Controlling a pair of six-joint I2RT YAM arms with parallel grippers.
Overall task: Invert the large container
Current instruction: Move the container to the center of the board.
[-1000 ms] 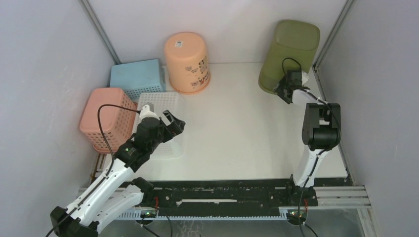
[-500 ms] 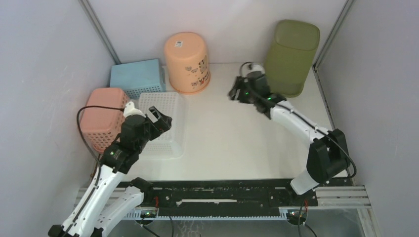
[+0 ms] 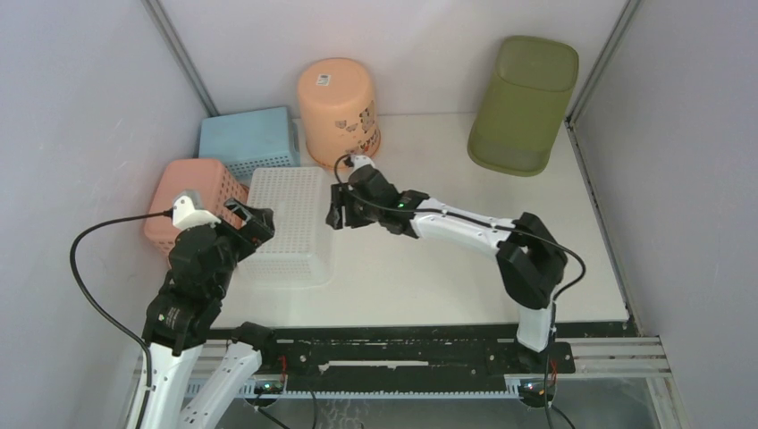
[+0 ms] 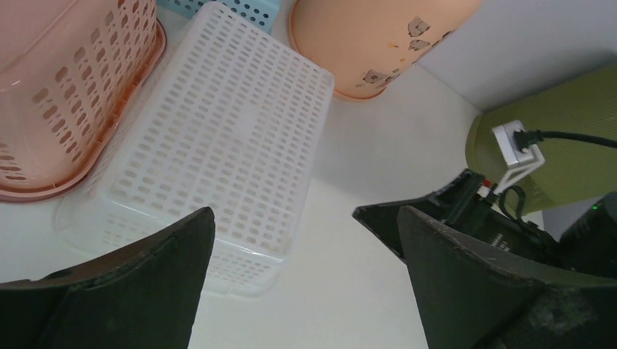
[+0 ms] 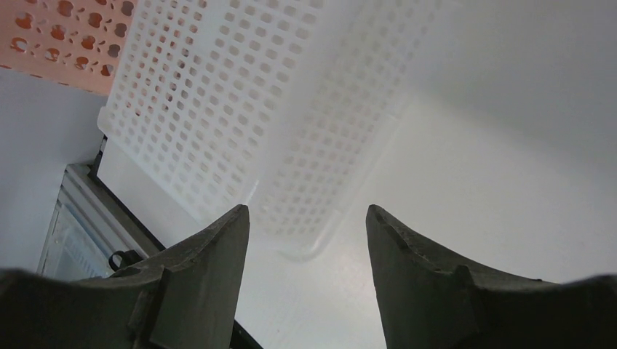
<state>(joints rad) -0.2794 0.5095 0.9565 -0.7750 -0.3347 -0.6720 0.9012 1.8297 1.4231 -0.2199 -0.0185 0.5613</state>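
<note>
My left gripper (image 3: 252, 220) is spread wide and empty by the white perforated plastic basket (image 3: 290, 214). My right gripper (image 3: 334, 207) is part-open and empty, just beside the basket. The tall olive-green plastic waste bin (image 3: 523, 98) stands in the far right corner, well apart, closed end up. It's probably light, stiff and slick, so I'd pinch the rim wall.

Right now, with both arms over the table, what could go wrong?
The right gripper hangs open beside the white basket, with the left gripper open at its other side: the arms could clash or shove it. The peach bucket stands close behind the right gripper, so a swing toward the green bin might clip it.
</note>
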